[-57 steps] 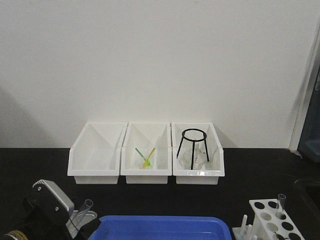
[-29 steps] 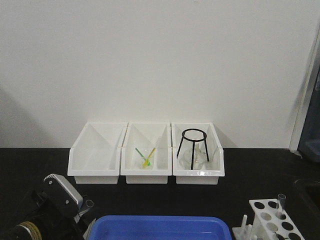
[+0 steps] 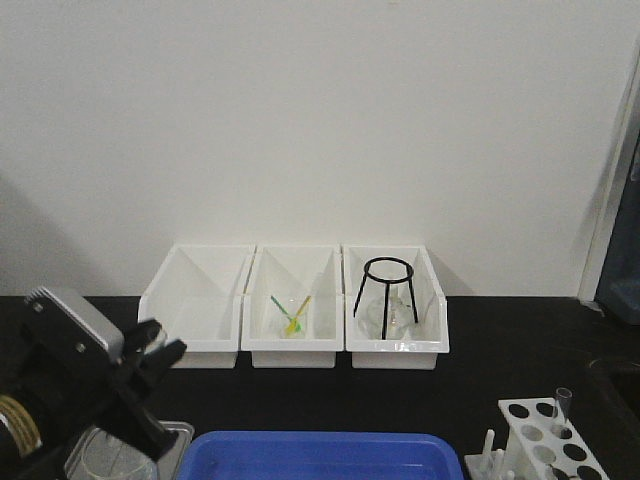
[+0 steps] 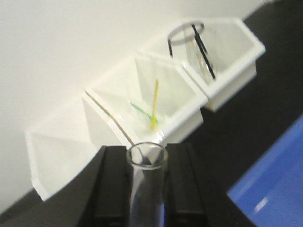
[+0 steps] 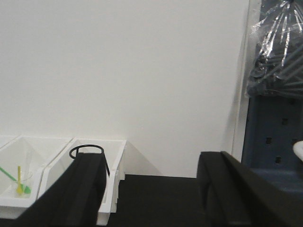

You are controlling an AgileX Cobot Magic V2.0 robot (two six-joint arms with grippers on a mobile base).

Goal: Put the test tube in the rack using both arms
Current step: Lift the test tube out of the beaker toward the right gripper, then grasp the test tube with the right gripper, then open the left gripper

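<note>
Black bench; tube in left hand

Black surface in front of me, running back to the white wall. Three white bins sit directly on it in a row, side by side, close to the wall. Blue tray at the near edge, centre, well apart from the bins. White rack at my front right, just beside the tray. Front left, a grey metal piece next to the tray, mostly hidden; I can't tell what it is.
</note>
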